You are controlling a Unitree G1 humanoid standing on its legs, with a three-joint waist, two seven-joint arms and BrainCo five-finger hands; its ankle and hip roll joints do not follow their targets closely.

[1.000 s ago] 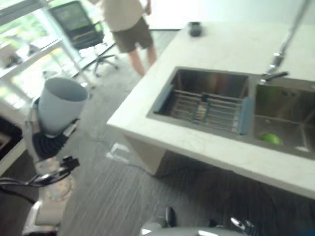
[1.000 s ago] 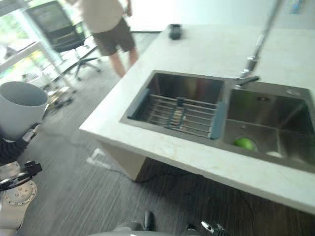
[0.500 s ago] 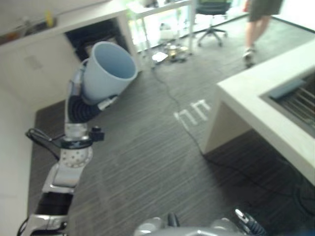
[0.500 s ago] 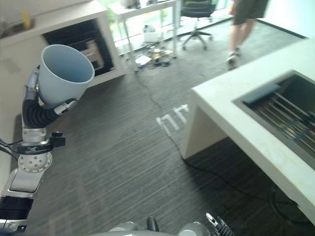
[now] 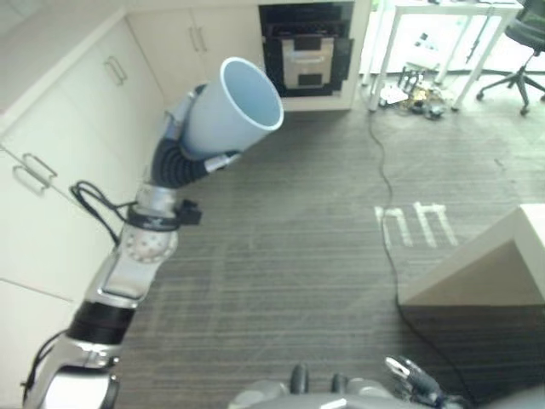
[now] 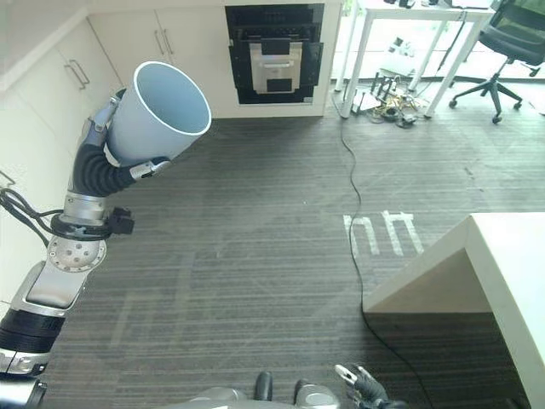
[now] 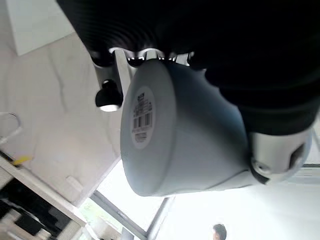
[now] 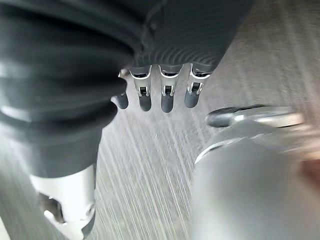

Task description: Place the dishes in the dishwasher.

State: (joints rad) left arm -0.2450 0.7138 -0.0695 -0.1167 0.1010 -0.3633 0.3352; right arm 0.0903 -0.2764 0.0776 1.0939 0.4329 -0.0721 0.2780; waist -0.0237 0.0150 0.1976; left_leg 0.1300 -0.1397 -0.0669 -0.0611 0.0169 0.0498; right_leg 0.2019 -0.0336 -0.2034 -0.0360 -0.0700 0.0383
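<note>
A pale blue cup (image 5: 234, 106) is held up in the air at the left, its open mouth tilted up and to the right. My left hand (image 5: 180, 160) is shut on its lower part. In the left wrist view the cup's base (image 7: 142, 117) carries a barcode label, with the fingers (image 7: 107, 95) on one side of the cup and the thumb (image 7: 275, 150) on the other. A black built-in appliance (image 6: 274, 51) sits in the far cabinet wall, well beyond the cup. My right hand (image 8: 167, 95) hangs over the striped floor with straight fingers and holds nothing.
White cabinets (image 5: 60, 153) line the left side. A white counter corner (image 6: 485, 273) juts in at the lower right. A cable (image 6: 353, 213) runs across the dark striped floor. A white desk (image 6: 400, 51) and an office chair (image 6: 511, 34) stand at the far right.
The camera has swung left: the sink, most of the counter and the person have left the picture, and cabinets and the black appliance have come in. The cup stays in my left hand.
</note>
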